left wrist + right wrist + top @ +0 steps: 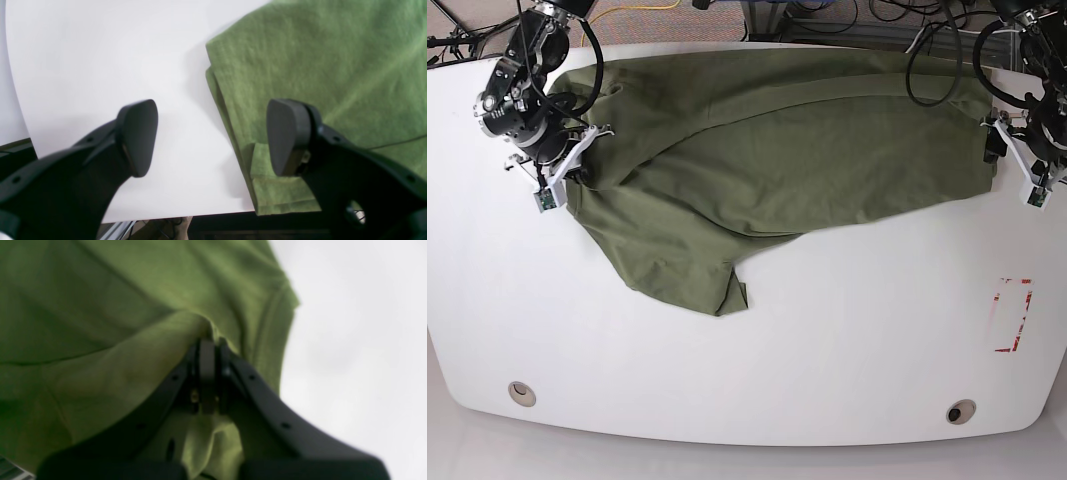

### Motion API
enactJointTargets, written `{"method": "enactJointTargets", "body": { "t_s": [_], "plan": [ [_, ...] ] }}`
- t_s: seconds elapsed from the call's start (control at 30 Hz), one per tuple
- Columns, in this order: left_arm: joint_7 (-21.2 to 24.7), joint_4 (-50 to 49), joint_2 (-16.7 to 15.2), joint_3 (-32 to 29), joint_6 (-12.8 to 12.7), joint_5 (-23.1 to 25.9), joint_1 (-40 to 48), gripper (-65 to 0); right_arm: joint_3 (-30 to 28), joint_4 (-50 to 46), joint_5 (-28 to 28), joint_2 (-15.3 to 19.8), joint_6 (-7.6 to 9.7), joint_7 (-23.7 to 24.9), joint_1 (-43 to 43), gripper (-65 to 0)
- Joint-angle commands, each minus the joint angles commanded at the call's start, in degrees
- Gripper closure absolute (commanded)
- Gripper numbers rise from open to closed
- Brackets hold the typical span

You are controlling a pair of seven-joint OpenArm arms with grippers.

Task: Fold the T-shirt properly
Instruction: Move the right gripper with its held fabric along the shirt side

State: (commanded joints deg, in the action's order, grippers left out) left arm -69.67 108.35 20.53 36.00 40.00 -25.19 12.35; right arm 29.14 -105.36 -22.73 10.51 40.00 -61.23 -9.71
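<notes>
The T-shirt point(777, 160) lies across the rear of the table point(847, 340), partly folded, with a flap hanging forward of the main band. The right pincer point(208, 346) is closed on a raised pinch of its fabric near one end, presumably to carry the loose portion over the rest. The left pincer point(213, 140) stands open near the opposite end, its fingertips apart and nothing between them; this placement probably readies it to take or steady that end. The base view shows the full spread of the garment and the protruding flap, which the left wrist view does not include. The left wrist view, in turn, resolves the stacked layers along the garment's end edge, and the right wrist view the bunched cloth at the grip.
</notes>
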Motion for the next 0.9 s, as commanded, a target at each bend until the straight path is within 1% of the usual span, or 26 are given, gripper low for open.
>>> {"method": "enactJointTargets", "body": {
  "t_s": [0.33, 0.73, 0.9],
  "plan": [
    [0.0, 0.0, 0.0, 0.0, 0.0, 0.0, 0.0, -47.8, -1.8, 0.2, 0.0, -0.1, 0.00, 0.0, 1.3, -0.2],
    [0.0, -0.3, 0.0, 0.0, 0.0, 0.0, 0.0, -47.8, -1.9, 0.2, 0.0, -0.3, 0.00, -0.1, 2.9, -0.2],
    [0.0, -2.5, 0.0, -0.1, 0.0, 0.0, -0.2, -47.8, -4.0, 0.4, -0.1, -0.4, 0.00, -0.1, 3.6, -0.2]
  ]
}}
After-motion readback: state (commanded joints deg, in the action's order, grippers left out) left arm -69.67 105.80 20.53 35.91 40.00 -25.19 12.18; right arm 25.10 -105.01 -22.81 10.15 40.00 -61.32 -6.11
